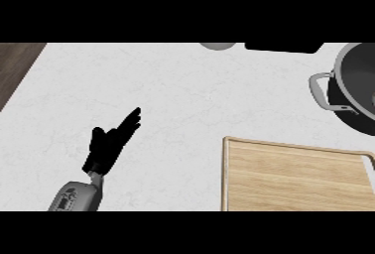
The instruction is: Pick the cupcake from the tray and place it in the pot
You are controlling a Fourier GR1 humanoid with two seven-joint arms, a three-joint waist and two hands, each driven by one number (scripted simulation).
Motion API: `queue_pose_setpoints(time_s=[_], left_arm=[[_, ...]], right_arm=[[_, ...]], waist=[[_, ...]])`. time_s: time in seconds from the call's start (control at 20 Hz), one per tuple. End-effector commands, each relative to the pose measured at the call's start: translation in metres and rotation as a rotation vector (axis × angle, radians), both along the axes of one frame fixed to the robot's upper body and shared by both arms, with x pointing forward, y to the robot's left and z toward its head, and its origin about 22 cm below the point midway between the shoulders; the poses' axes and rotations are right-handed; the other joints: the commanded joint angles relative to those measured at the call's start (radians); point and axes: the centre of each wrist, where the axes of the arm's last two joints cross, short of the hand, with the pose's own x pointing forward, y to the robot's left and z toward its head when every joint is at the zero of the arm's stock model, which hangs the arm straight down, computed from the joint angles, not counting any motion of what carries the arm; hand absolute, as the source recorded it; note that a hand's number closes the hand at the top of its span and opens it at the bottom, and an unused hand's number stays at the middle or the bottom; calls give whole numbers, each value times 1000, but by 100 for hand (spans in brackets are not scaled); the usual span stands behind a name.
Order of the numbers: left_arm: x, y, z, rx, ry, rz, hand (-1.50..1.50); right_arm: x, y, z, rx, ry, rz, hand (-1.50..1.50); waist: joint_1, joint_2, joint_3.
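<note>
Head view: my left hand (110, 144) is held open above the tabletop (183, 99), fingers straight, holding nothing. I'm seeing no cupcake; the wooden tray (293, 176) is lying well to its right, the pot (355, 84) beyond it. My right hand isn't showing.
</note>
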Motion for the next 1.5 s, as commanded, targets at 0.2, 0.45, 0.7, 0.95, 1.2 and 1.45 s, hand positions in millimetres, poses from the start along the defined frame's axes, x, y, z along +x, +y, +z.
queue_pose_setpoints(time_s=[0.2, 0.45, 0.7, 0.95, 1.2, 1.45], left_arm=[[12, 7, 14, 5, -21, 3, 0], [4, 9, 5, 0, 8, -4, 0], [-4, 5, -2, -4, 11, 32, 0], [1, 9, 6, -12, 9, 39, 0], [-7, 8, 3, -4, 9, 26, 0], [-2, 11, 7, -5, -4, 31, 0]], right_arm=[[15, 26, -47, -222, 324, -156, -150], [26, 42, -57, -87, 328, -73, -150], [41, 65, -57, 409, 207, 21, -150], [44, 47, -20, 809, 134, -20, -150], [24, 9, 5, 998, 6, -190, -150], [-8, -32, 22, 1108, -49, -212, -150]], waist=[[4, 4, 3], [-11, 4, 5], [-36, -7, 5], [-33, -4, 5], [-24, 2, 6], [-22, 12, 9]])
